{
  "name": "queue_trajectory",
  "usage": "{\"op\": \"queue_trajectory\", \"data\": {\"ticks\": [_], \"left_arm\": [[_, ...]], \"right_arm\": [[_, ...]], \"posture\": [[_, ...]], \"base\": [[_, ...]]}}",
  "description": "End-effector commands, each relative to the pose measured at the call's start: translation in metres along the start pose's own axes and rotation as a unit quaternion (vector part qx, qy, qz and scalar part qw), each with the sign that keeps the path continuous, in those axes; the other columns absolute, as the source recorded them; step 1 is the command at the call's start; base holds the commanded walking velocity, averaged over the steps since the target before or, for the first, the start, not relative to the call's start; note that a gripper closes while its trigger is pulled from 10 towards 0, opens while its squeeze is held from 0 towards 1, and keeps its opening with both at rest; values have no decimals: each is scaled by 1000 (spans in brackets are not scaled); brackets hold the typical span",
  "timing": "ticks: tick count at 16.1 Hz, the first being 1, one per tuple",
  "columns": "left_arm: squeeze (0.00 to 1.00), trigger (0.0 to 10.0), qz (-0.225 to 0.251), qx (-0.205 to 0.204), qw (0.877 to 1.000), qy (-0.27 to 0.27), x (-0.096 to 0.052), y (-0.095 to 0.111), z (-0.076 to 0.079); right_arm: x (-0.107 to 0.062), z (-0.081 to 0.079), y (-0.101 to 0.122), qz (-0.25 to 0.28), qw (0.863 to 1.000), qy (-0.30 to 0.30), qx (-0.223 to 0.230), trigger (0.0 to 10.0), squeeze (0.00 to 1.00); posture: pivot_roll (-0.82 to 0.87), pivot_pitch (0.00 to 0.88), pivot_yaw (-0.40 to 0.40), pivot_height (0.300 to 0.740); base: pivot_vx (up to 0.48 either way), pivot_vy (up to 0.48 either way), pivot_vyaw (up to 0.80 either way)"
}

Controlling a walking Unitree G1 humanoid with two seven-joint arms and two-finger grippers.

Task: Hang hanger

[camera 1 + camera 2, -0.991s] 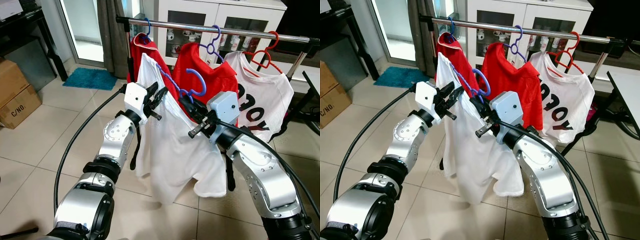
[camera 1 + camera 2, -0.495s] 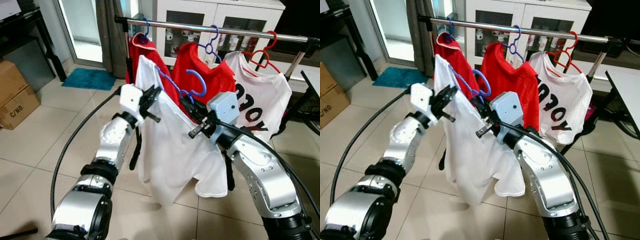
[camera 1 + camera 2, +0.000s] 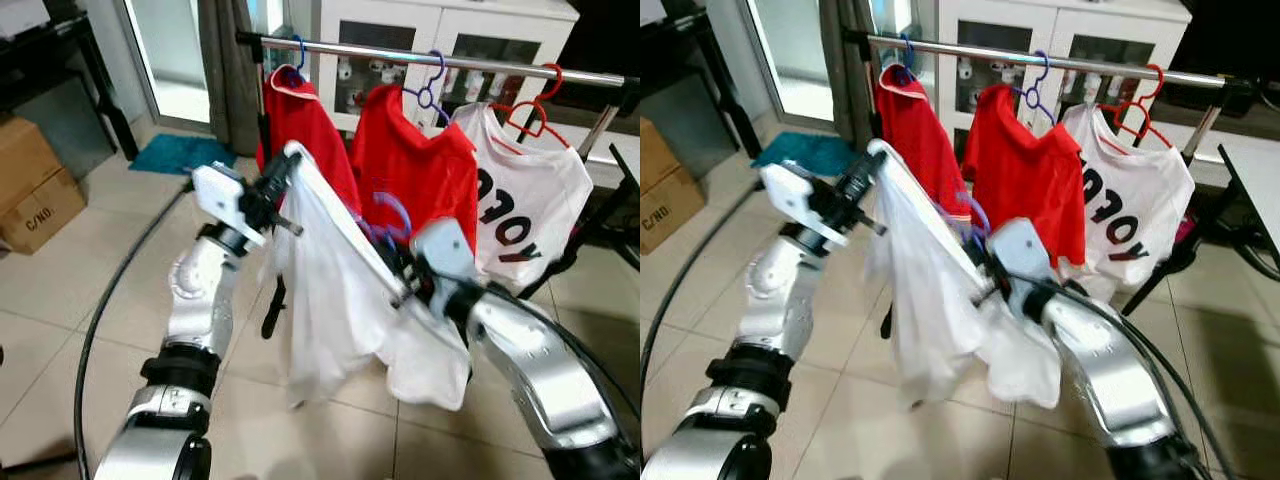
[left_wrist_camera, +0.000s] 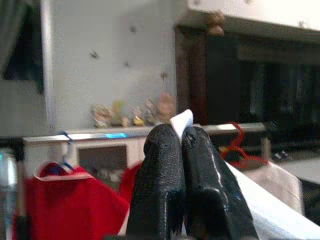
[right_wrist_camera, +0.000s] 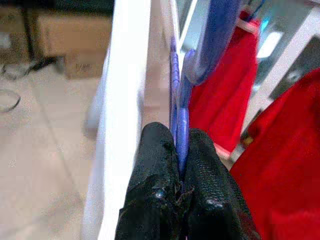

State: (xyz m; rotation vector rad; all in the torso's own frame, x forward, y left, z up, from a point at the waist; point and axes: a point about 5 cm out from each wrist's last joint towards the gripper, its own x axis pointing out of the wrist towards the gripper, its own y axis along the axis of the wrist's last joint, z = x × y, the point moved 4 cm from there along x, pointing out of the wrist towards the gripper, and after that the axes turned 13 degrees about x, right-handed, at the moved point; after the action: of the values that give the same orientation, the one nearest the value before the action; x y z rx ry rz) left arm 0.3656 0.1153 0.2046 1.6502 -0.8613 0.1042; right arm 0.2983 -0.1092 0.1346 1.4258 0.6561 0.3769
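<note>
White shirt (image 3: 330, 290) now swung lower-left vs 1 s ago; left fingers (image 4: 175, 150) pinch it, right fingers (image 5: 182, 165) clamp purple hanger (image 5: 200, 55) (box (image 3: 35, 200) reads "C/NO").

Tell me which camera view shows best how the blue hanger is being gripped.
The right wrist view: the right gripper is shut on the blue hanger, the bar pinched between its fingers. In the eye views the hanger's hook is blurred, though in plain view against the red shirts. The left wrist view shows shirt fabric instead.
</note>
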Motion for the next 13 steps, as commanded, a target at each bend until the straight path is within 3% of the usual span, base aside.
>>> {"op": "queue_trajectory", "data": {"ticks": [1, 3, 4, 5, 6, 7, 9, 10, 11, 12, 13], "left_arm": [[0, 0, 15, 24, 998, 54, 5, 14, -26], [0, 0, -47, 86, 984, 149, 1, 12, -84], [0, 0, -68, 104, 979, 161, -2, 10, -97], [0, 0, -126, 147, 965, 179, -9, 3, -124], [0, 0, -166, 173, 952, 190, -16, -1, -143], [0, 0, -166, 173, 952, 190, -16, -1, -143], [0, 0, -212, 177, 941, 194, -23, -11, -154], [0, 0, -263, 158, 937, 169, -28, -31, -147], [0, 0, -281, 134, 940, 138, -28, -44, -133], [0, 0, -273, 96, 955, 70, -19, -57, -96], [0, 0, -270, 69, 960, 11, -15, -67, -61]], "right_arm": [[-4, -1, -4, -12, 1000, 17, -7, 0, 0], [-14, -5, -1, -6, 999, 53, -6, 0, 0], [-17, -6, 2, 0, 998, 60, -4, 0, 0], [-24, -8, 10, 20, 997, 80, 14, 0, 0], [-29, -11, 16, 35, 994, 95, 29, 0, 0], [-29, -11, 16, 35, 994, 95, 29, 0, 0], [-33, -15, 26, 60, 990, 113, 53, 0, 0], [-33, -17, 35, 86, 986, 122, 76, 0, 0], [-31, -17, 39, 96, 985, 116, 84, 0, 0], [-23, -13, 44, 111, 984, 88, 104, 0, 0], [-16, -10, 47, 124, 982, 66, 125, 0, 0]], "posture": [[-161, 0, -19, 740], [-156, 0, -24, 740], [-158, 0, -22, 740], [-164, 0, -17, 740], [-164, 0, -17, 740], [-164, 0, -17, 740], [-169, 0, -11, 740], [-172, 0, -8, 740], [-173, 0, -6, 740], [-172, 0, -7, 740], [-169, 0, -9, 740]], "base": [[0, 0, 0], [0, 0, 0], [0, 0, 0], [0, 0, 0], [0, 0, 0], [0, 0, 0], [0, 0, 0], [0, 0, 0], [0, 0, 0], [0, 0, 0], [0, 0, 0]]}}
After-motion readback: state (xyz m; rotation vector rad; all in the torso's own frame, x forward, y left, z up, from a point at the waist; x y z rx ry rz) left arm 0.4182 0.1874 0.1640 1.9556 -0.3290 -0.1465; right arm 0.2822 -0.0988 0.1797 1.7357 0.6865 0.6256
